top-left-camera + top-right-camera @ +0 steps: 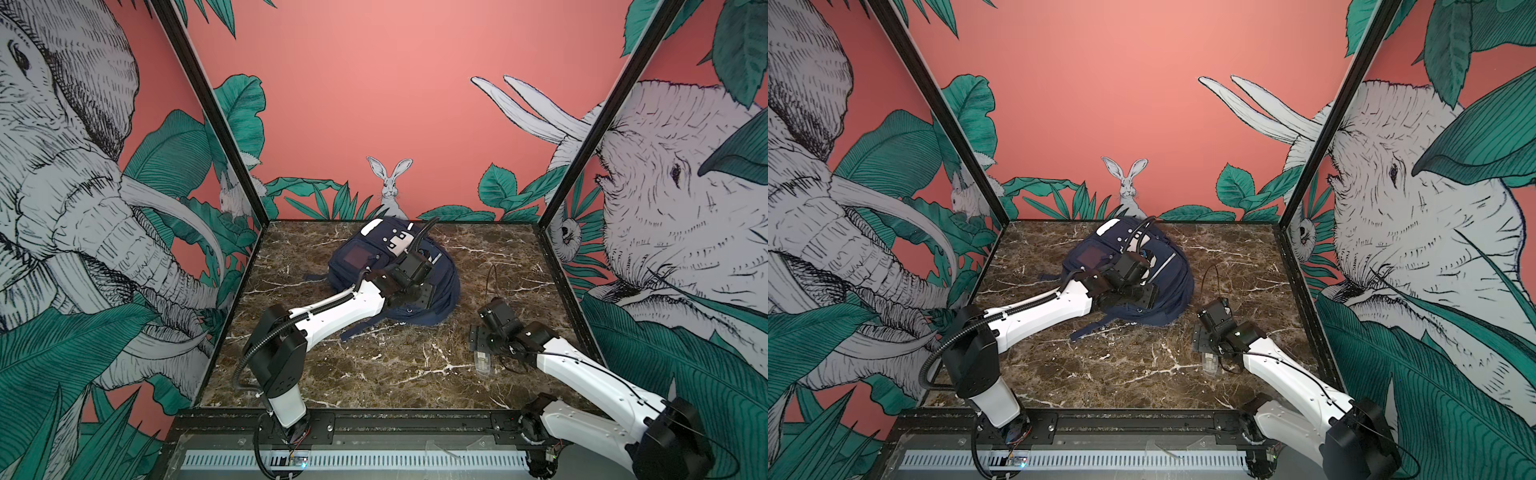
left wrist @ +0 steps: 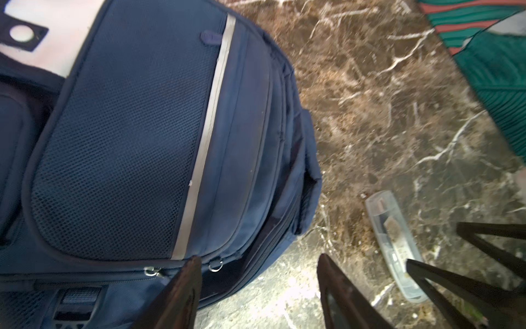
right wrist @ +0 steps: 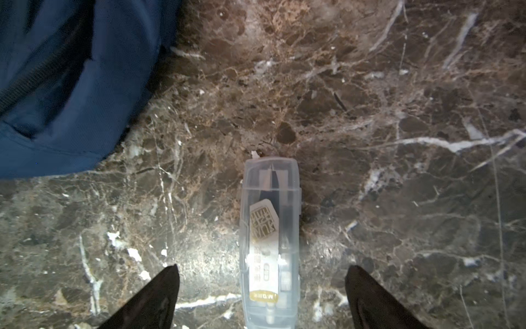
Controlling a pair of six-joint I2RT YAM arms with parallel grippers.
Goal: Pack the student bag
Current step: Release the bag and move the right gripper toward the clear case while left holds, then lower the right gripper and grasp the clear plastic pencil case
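Navy fabric student bag (image 1: 444, 291) lying flat, front pocket facing up, on tabletop (image 1: 374, 374) near far edge, about midway between side edges. Top with white trim patches (image 1: 372, 227) pointing toward far edge. Dark square patch (image 1: 356, 258) and grey reflective stripe (image 2: 205, 136) showing. Strap (image 1: 353, 330) trailing toward near edge.

The brown marble-patterned tabletop (image 1: 374, 374), veined in white, carries two things. The navy student bag (image 1: 440, 291) lies flat toward the far middle, front pocket up, with a strap (image 1: 351, 332) trailing onto the marble on its near side. Apart from it, toward the near right, a clear plastic case (image 3: 270, 236) lies flat. Through its cloudy lid it seems to hold a printed card and some slim stationery.
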